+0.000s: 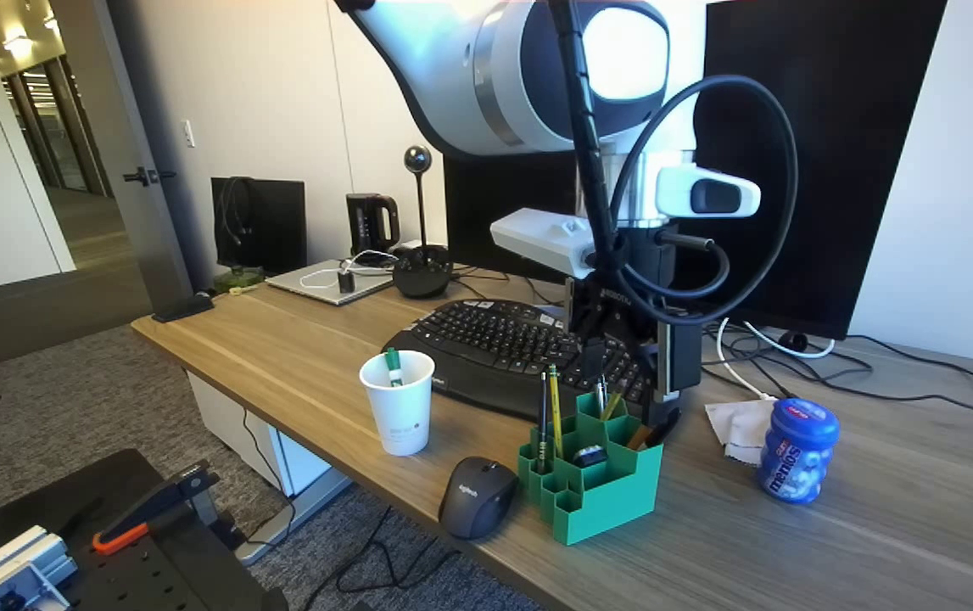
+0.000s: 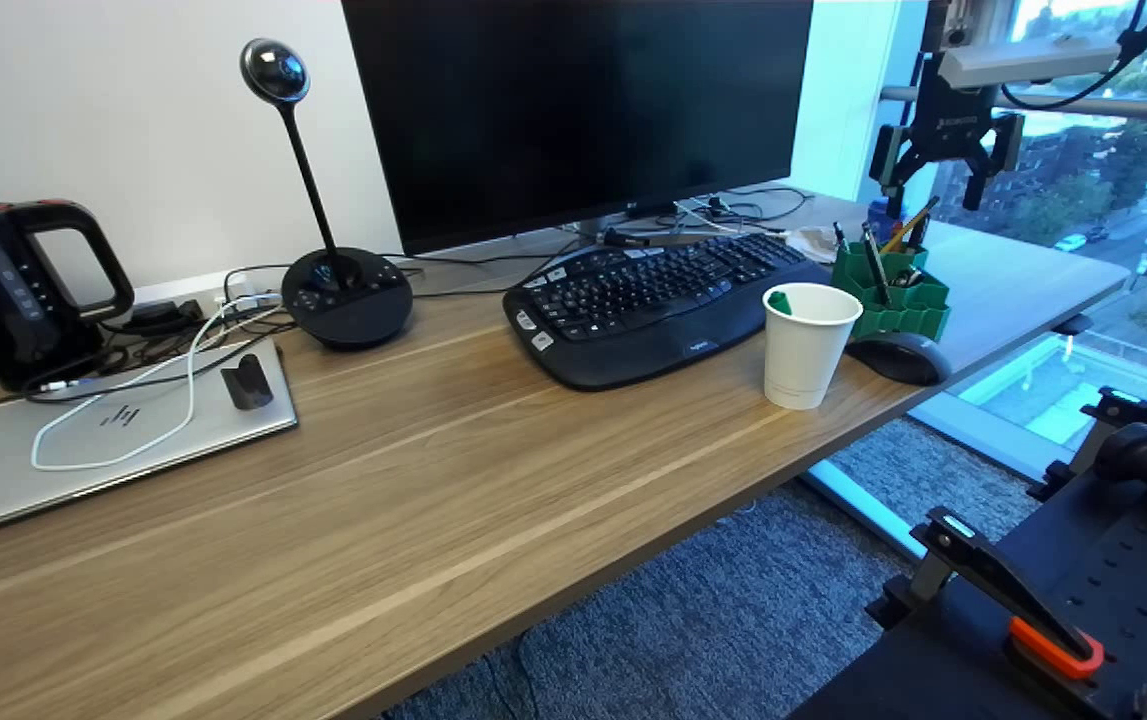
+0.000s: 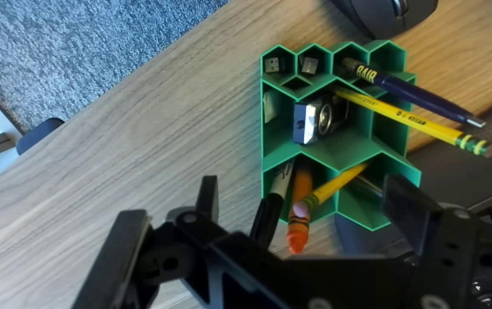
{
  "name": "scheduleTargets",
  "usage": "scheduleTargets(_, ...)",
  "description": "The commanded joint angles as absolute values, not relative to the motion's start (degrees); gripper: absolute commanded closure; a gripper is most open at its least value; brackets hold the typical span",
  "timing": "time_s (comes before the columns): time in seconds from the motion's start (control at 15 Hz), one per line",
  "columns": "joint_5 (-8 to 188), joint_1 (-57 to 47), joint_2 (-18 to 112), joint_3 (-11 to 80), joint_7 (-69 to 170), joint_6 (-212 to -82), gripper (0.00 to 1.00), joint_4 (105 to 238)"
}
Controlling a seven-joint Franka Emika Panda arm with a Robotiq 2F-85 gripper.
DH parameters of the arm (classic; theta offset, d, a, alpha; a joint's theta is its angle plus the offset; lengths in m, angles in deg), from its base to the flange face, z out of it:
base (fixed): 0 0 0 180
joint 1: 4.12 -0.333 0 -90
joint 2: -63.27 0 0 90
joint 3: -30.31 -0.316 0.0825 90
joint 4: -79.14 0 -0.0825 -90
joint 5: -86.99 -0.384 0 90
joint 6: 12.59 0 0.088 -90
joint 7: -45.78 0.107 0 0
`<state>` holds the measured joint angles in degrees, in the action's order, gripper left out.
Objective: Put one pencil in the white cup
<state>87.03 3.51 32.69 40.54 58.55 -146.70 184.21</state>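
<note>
Wrist view, pincer (image 3: pixel 303 199) spread wide, pointing down above green organiser (image 3: pixel 344 148)

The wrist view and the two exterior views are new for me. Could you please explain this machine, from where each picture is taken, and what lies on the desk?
This is one robot arm; its two fingers stand open and hold nothing. The exterior views look from two places outside the robot; the wrist view looks down from the arm itself onto a green organiser. Two yellow pencils and a dark pen lean in it. The desk also carries a mouse, a keyboard, a monitor, and a white cup with something green-topped inside.
</note>
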Motion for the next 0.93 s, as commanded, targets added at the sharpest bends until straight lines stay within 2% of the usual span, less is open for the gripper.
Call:
scheduleTargets(0.0,86.38,4.02,33.63,40.29,57.83,-145.88,0.25,184.55)
scheduleTargets(0.67,86.09,4.04,33.12,40.19,58.04,-145.71,0.99,183.72)
scheduleTargets(0.87,85.89,4.04,33.25,40.12,57.97,-145.76,0.99,183.65)
